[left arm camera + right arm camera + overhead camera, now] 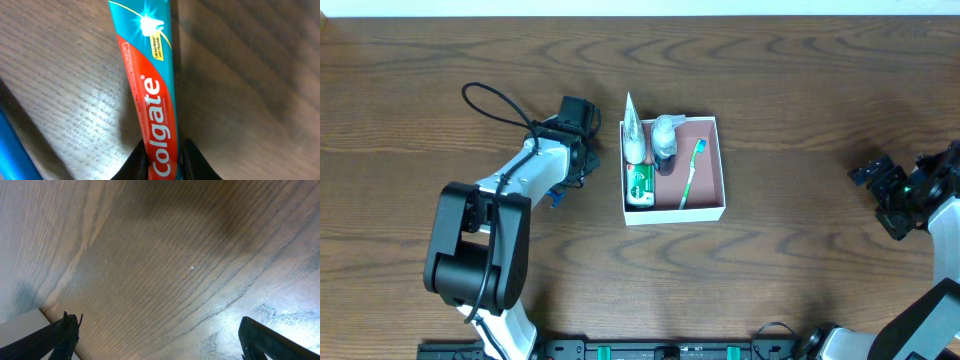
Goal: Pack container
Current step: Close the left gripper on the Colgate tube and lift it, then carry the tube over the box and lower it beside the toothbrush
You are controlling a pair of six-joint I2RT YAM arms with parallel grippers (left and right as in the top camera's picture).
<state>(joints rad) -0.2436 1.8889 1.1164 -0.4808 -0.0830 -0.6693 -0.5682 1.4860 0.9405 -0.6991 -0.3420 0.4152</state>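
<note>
The container (723,165) is a shallow white box with a pinkish-brown inside, at the table's middle. In it lie a white tube (633,130), a green pack (639,184), a clear bottle (665,138) and a green toothbrush (692,172). My left gripper (576,148) is just left of the box. In the left wrist view it (164,152) is shut on a red and teal Colgate toothpaste box (150,75), which lies close over the wood. In the overhead view the arm hides that box. My right gripper (878,188) is open and empty at the far right; it also shows in the right wrist view (160,335).
A blue strip (12,145) shows at the lower left of the left wrist view, and a bit of blue (556,197) shows under the left arm. A white corner (20,322) shows at the left edge of the right wrist view. Brown wood lies between the box and the right gripper.
</note>
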